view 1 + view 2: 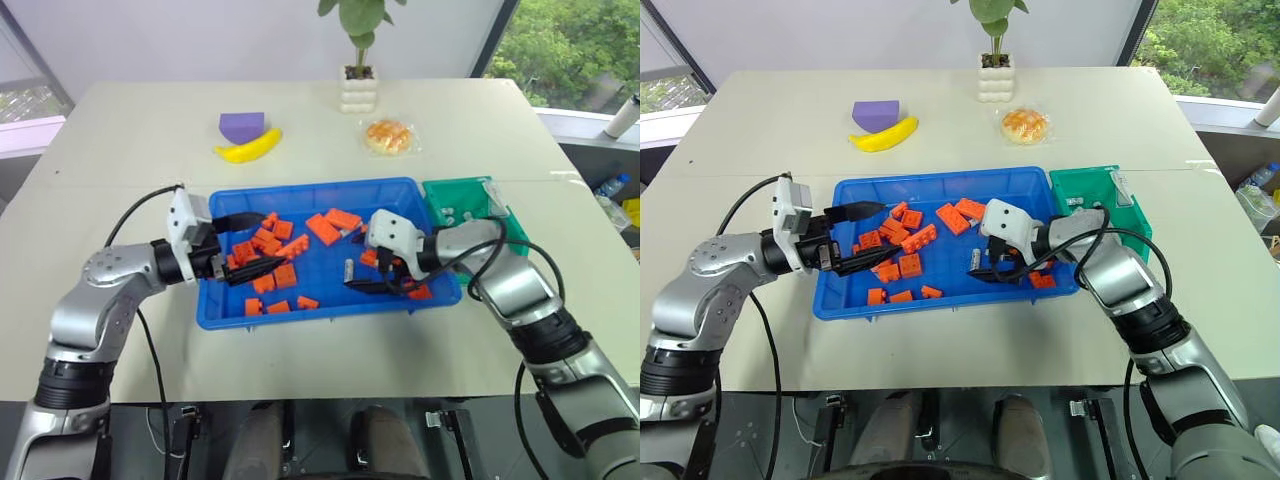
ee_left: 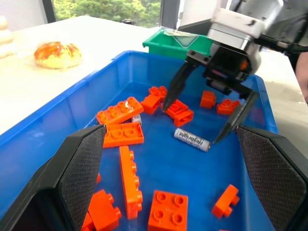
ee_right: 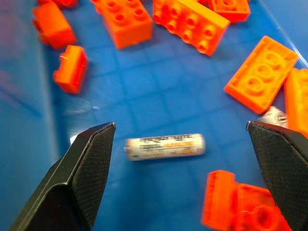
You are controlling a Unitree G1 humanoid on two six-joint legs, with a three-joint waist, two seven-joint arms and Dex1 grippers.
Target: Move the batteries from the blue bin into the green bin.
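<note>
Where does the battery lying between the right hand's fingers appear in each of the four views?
Left eye view: battery on the blue bin floor, beside the right hand.
Right eye view: same spot, near the bin's middle.
Left wrist view: centre, under the open right hand.
Right wrist view: centre, between the fingers.
Shared landmark: the blue bin floor with orange bricks.

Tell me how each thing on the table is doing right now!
battery: lying flat on the blue bin's floor, between the right gripper's open fingers, not gripped.
second battery: tucked half under an orange brick.
blue bin: upright, holding scattered orange bricks.
green bin: upright beside the blue bin, small things inside.
right gripper: open, above the battery.
left gripper: open, empty, over the blue bin.
banana: lying unpeeled.
</note>
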